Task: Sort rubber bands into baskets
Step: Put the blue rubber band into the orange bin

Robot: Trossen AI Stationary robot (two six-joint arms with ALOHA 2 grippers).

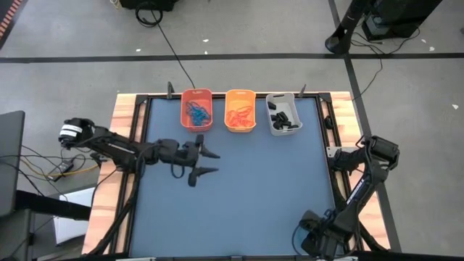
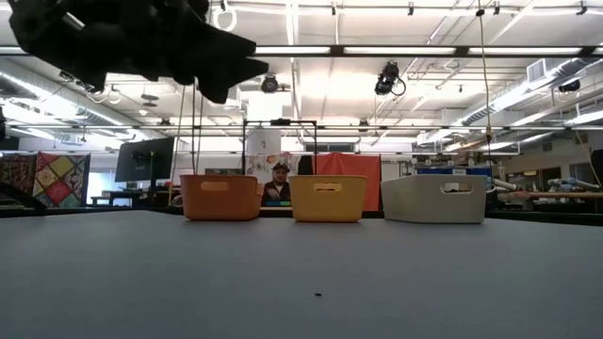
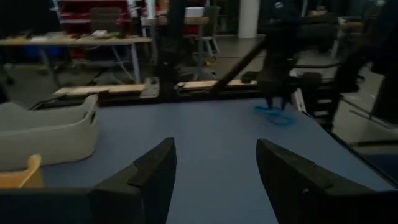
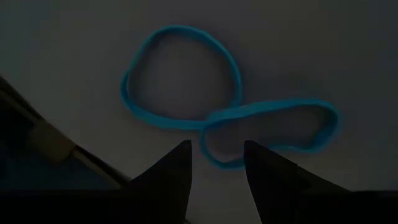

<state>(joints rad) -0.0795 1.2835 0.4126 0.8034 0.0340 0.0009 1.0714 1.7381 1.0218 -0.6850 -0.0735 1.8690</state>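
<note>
Two blue rubber bands (image 4: 224, 109) lie overlapping on the bench (image 1: 239, 196) at its near right corner, directly under the right gripper (image 4: 217, 163), whose fingers stand partly apart just above them. A pinch here could lift both loops, or only snag one and drop it on the way. The left gripper (image 1: 205, 162) hovers wide and empty near the orange basket (image 1: 196, 109), the likely destination, and may crowd the route. The yellow-orange basket (image 1: 241, 110) and grey basket (image 1: 283, 114) sit alongside.
</note>
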